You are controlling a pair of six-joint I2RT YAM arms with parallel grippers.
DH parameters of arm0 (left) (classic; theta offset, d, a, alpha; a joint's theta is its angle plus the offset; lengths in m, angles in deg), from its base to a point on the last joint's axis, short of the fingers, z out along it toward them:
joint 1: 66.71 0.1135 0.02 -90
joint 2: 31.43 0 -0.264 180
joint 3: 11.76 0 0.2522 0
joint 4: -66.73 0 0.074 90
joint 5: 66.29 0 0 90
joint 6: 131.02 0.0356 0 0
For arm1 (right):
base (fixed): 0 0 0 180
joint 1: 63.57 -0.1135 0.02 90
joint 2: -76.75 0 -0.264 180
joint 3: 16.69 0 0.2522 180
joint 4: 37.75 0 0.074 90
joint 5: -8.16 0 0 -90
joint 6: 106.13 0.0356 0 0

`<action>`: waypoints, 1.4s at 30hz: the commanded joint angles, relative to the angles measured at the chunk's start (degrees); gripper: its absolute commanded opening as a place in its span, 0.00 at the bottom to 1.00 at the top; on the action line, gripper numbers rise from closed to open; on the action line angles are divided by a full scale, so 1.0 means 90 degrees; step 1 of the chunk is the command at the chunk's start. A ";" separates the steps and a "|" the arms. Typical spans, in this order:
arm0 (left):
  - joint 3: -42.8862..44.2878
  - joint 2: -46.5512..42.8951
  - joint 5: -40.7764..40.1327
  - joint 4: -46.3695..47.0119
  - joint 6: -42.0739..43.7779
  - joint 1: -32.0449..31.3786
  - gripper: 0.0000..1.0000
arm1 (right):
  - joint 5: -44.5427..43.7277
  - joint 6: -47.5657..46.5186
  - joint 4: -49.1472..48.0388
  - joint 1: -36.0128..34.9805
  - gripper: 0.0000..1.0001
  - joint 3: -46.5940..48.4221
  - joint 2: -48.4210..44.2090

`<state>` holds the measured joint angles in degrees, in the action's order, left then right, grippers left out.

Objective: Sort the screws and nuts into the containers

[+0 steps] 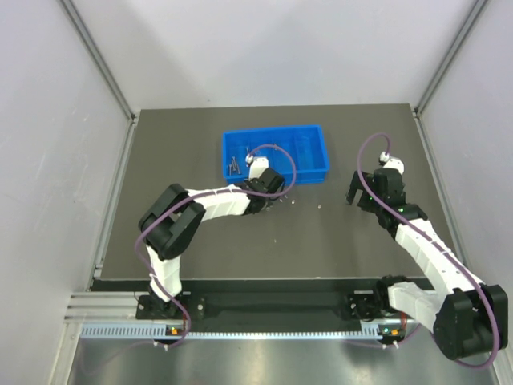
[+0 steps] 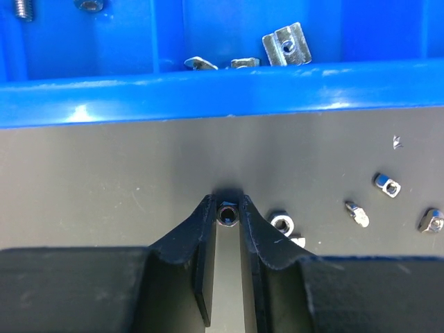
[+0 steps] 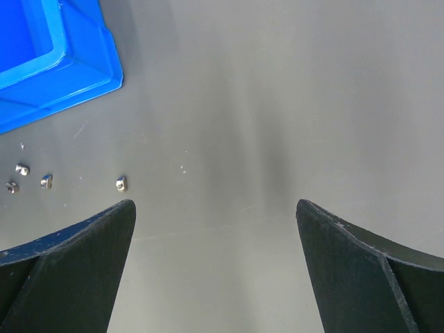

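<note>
My left gripper (image 2: 227,204) (image 1: 269,200) is low on the mat just in front of the blue tray (image 2: 208,97) (image 1: 274,130). Its fingers press on both sides of a small round piece with a hollow centre, which looks like a nut. A hex nut (image 2: 281,223) lies right beside the right finger. More nuts (image 2: 387,184) are scattered to the right. One compartment holds screws (image 1: 233,164) (image 2: 24,8); another holds nuts (image 2: 286,44). My right gripper (image 3: 215,205) (image 1: 353,196) hangs wide open over bare mat, right of the tray (image 3: 62,76).
Small loose nuts (image 3: 121,182) lie on the dark mat between the two grippers, near the tray's front corner. Grey walls enclose the table on three sides. The left arm's purple cable (image 1: 276,152) arches over the tray.
</note>
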<state>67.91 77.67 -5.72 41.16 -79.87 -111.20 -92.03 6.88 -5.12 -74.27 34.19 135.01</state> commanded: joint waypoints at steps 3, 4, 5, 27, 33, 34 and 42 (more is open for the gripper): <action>-0.0224 -0.0383 0.0125 -0.0113 0.0039 0.0022 0.09 | -0.0039 -0.0046 -0.0163 0.0066 1.00 0.0143 0.0011; -0.0233 -0.0442 0.0145 -0.0065 0.0068 0.0012 0.09 | -0.0049 -0.0046 -0.0154 0.0066 0.99 0.0152 0.0021; -0.0253 -0.0520 0.0203 -0.0035 0.0088 0.0002 0.08 | -0.0049 -0.0037 -0.0154 0.0066 1.00 0.0152 0.0021; 0.0459 -0.1204 0.0750 0.0131 0.0762 -0.0066 0.09 | -0.0049 0.0003 -0.0163 0.0066 1.00 0.0152 0.0128; 0.0841 -0.1067 0.0799 -0.0259 0.0840 -0.0066 0.20 | -0.0088 -0.0017 -0.0144 0.0066 1.00 0.0123 0.0089; 0.0763 -0.1087 0.0828 -0.0366 0.0831 -0.0066 0.22 | -0.0088 -0.0007 -0.0144 0.0066 1.00 0.0123 0.0099; 0.0207 -0.1633 0.1132 -0.1450 0.0440 -0.0183 0.45 | -0.0078 -0.0017 -0.0154 0.0066 1.00 0.0143 0.0196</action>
<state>71.43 67.59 3.57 33.97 -73.95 -112.05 -92.10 6.92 -5.10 -74.27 34.19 136.28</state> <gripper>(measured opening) 0.434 0.996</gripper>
